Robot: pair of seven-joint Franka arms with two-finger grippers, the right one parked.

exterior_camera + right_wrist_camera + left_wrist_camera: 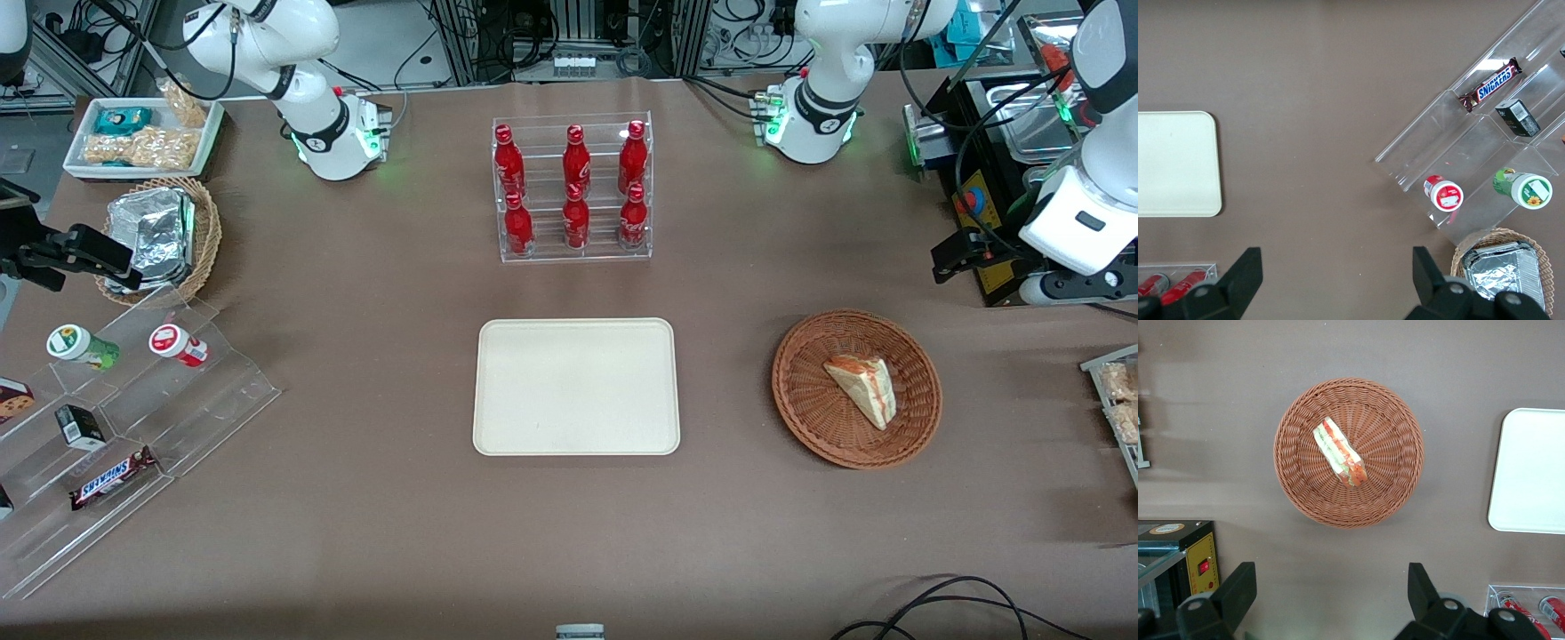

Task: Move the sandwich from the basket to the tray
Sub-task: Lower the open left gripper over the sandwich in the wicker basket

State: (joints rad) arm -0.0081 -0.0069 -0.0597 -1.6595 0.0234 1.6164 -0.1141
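Note:
The sandwich (864,389), a pale wedge with red-orange and green filling, lies in the round reddish-brown wicker basket (805,400). In the left wrist view the sandwich (1339,452) lies at the middle of the basket (1395,480). The cream tray (576,387) lies flat and bare beside the basket, toward the parked arm's end; its edge shows in the left wrist view (1531,472). My left gripper (962,253) hangs high above the table, farther from the front camera than the basket. It (1330,577) is open and empty, apart from the basket.
A clear rack of red bottles (573,188) stands farther from the front camera than the tray. A black box (987,191) stands by the left gripper. A stepped clear stand with snacks (116,418) and a tan basket of foil packets (160,236) lie toward the parked arm's end.

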